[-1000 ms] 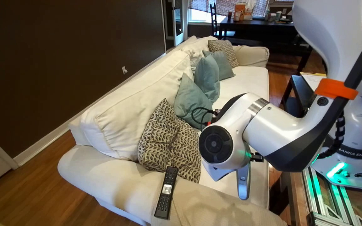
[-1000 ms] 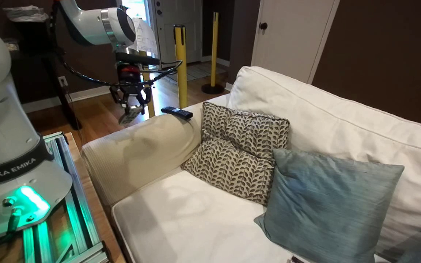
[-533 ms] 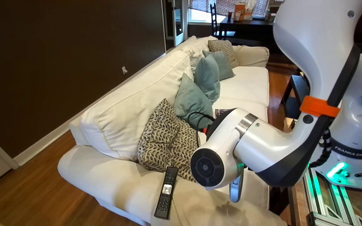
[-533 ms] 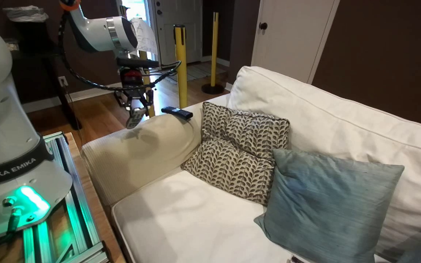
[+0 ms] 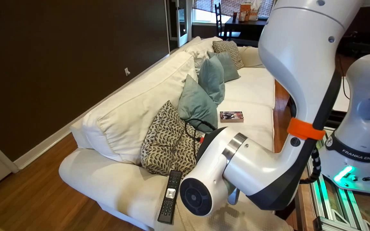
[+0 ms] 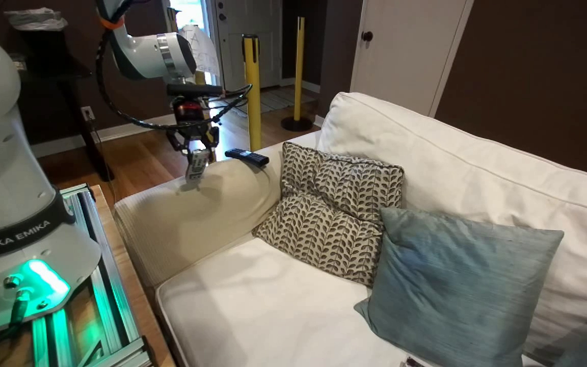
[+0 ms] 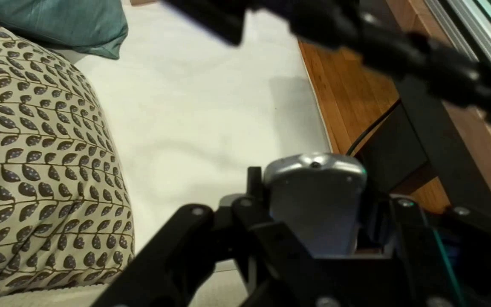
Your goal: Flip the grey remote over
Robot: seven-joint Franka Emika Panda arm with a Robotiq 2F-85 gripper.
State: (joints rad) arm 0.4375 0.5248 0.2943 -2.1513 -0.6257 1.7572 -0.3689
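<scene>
One grey remote point(image 6: 195, 171) | held in gripper point(image 6: 199, 152) | wrist view: plain face point(image 7: 313, 213) (in an exterior view: buttons point(image 6: 198, 164))

"FRANKA EMIKA" on robot base point(image 6: 26, 257)

In an exterior view my arm point(image 5: 255, 168) hides most of the grey remote point(image 5: 233, 196); right in the wrist view, what seems a cable point(image 7: 407, 55) is blurred.
</scene>
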